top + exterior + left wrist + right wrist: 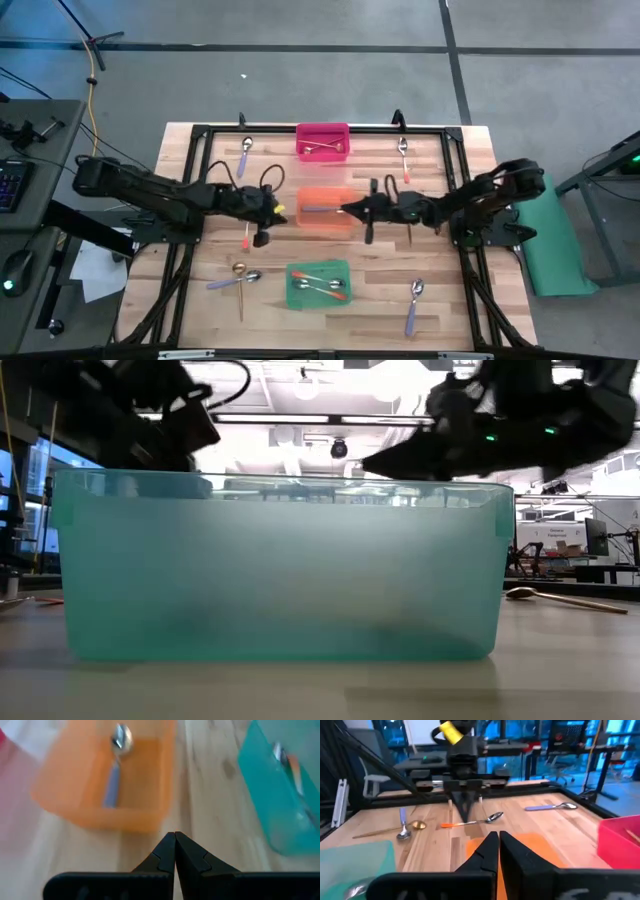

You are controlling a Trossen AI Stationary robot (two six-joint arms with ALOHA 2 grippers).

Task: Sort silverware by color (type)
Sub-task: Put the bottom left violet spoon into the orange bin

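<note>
My left gripper (pixel 284 211) hangs shut and holding nothing just left of the orange bin (pixel 325 222); its closed tips (pixel 175 836) point at that bin. From the right, my right gripper (pixel 344 209) reaches level over the orange bin, also shut and holding nothing (pixel 498 836). One purple-handled spoon (pixel 116 770) lies in the orange bin. A gold spoon (pixel 322 150) lies in the pink bin (pixel 322 130). Orange-handled spoons (pixel 322 287) lie in the green bin (pixel 296 298). Loose spoons lie flat on the table: purple (pixel 243 155), orange-handled (pixel 403 158), orange-handled (pixel 470 822), gold, purple, gold, purple.
A black frame (pixel 200 135) runs around the work area. The green bin (pixel 280 560) stands near the front edge and fills the low view. The two grippers face each other across the orange bin, tips a short way apart. Bare wood (pixel 440 270) lies right of the green bin.
</note>
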